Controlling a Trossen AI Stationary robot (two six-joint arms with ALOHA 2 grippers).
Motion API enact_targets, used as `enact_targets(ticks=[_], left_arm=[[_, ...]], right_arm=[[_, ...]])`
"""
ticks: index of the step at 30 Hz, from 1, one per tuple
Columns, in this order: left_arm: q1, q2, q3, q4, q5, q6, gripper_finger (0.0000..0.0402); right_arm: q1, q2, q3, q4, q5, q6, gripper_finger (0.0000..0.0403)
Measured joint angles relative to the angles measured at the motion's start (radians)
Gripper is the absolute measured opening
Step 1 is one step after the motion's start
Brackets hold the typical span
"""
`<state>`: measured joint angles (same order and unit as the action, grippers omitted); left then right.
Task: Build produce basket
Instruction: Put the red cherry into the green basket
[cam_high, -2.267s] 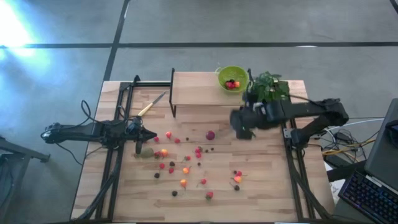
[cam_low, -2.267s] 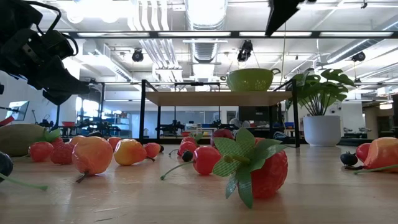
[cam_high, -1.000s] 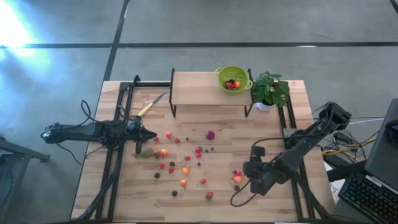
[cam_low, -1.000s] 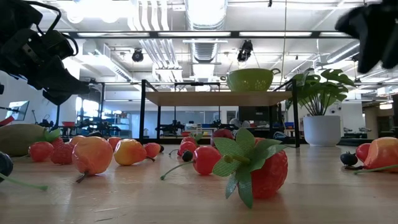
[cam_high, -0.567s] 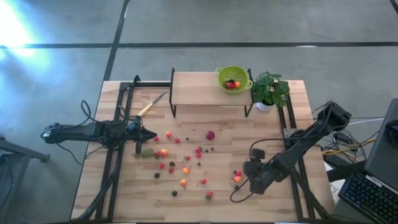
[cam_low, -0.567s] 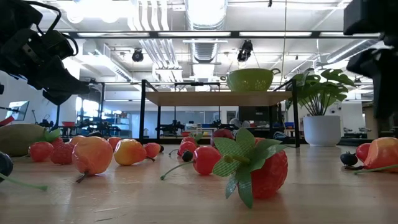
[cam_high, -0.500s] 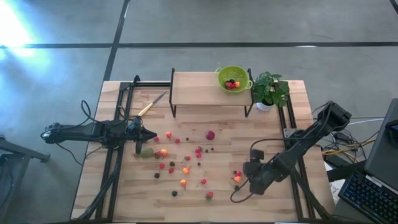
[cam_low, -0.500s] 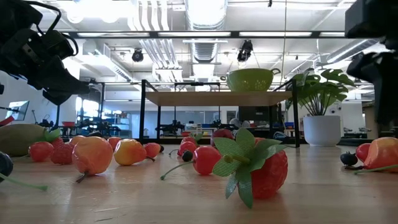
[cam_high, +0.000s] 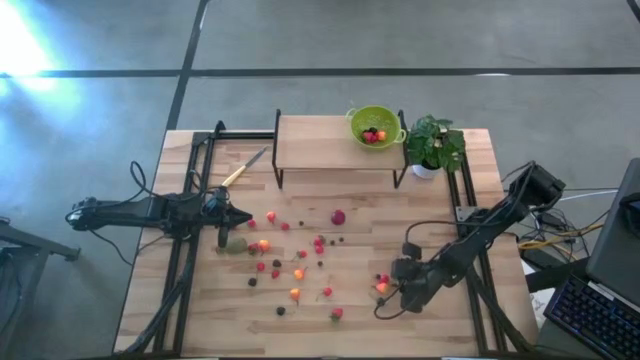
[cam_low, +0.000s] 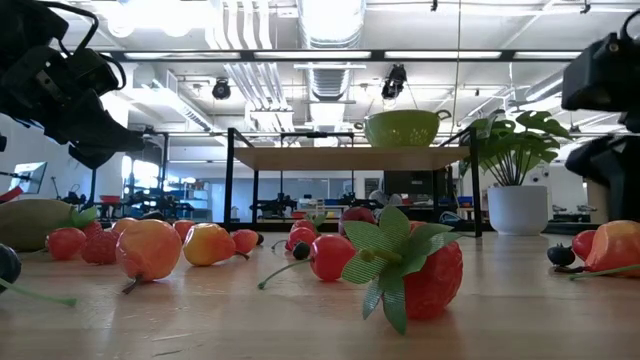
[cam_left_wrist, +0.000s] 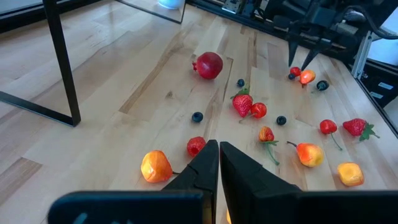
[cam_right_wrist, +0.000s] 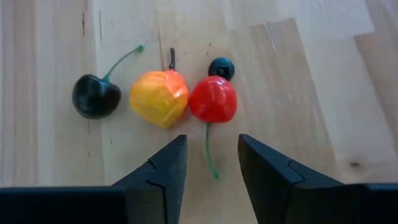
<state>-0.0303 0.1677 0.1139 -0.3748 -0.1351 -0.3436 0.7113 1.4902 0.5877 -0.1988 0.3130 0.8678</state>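
Showing pale wood tabletop (cam_high: 330, 330), grey floor around. Right jaws (cam_right_wrist: 208, 158) open, red cherry (cam_right_wrist: 212, 99) just beyond tips; left jaws (cam_left_wrist: 218, 163) closed, empty.

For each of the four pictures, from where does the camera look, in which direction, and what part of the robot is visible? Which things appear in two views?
High view: above, straight down; both arms, table.
Low view: table height, level across; strawberry near, right arm at the edge.
Left wrist view: behind the shut left pincer, over scattered fruit.
Right wrist view: above the open right pincer, down on a red cherry.
Shared: the green colander shows in high and low views.
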Motion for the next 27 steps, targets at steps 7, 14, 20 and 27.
enact_targets(ticks=[7,14,20,27], left_arm=[[0.000,0.000,0.000,0.000,0.000,0.000,0.0021],[0.000,0.000,0.000,0.000,0.000,0.000,0.0021],[0.000,0.000,0.000,0.000,0.000,0.000,0.0021],[0.000,0.000,0.000,0.000,0.000,0.000,0.0021]], right_arm=[[0.000,-0.001,-0.074,0.125,0.006,0.020,0.0115],[0.000,-0.001,-0.083,0.133,0.026,0.017,0.0090],[0.000,0.001,-0.058,0.130,0.026,-0.012,0.0072],[0.000,0.001,-0.056,0.130,0.026,-0.015,0.0076]])
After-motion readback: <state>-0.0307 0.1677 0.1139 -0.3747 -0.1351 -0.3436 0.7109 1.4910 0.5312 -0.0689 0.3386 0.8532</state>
